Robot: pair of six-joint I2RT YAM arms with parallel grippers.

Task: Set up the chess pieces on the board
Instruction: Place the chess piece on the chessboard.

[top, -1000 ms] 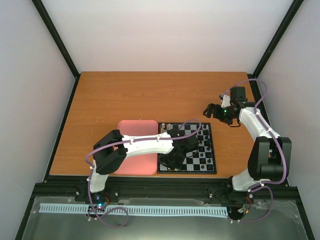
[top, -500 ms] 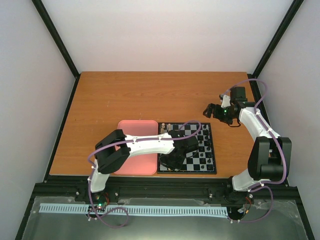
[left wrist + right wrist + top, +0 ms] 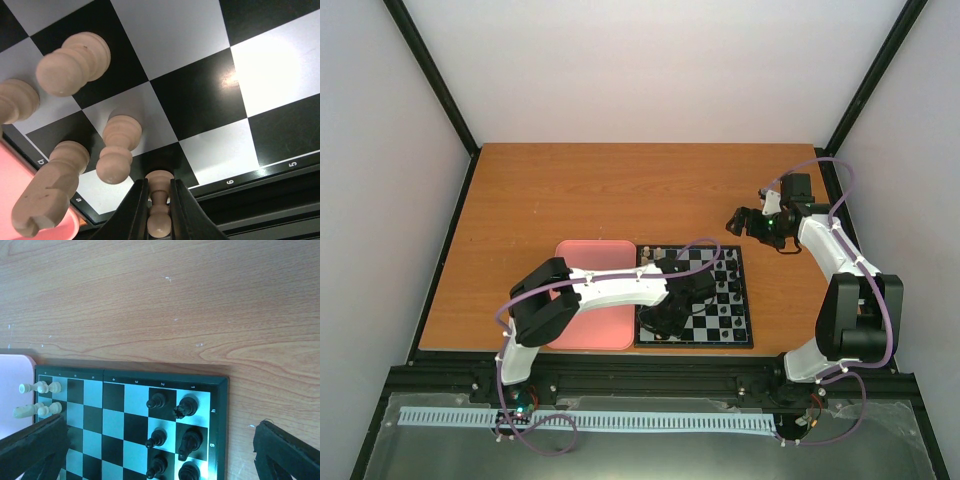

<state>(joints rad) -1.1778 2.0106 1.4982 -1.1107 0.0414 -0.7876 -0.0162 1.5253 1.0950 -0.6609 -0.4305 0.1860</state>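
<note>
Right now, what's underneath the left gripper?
The left gripper holds a cream pawn over a black square at the chessboard edge; other cream pieces stand alongside. Whether its base rests there cannot be told; from above, the arm covers this spot.

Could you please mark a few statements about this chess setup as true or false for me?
1. The left claw is shut on a cream pawn. True.
2. The right claw grips a black piece. False: it is open, holding nothing.
3. The pink tray lies right of the board in the top view. False: it lies on its left.
4. Black pieces stand on the board. True.
</note>
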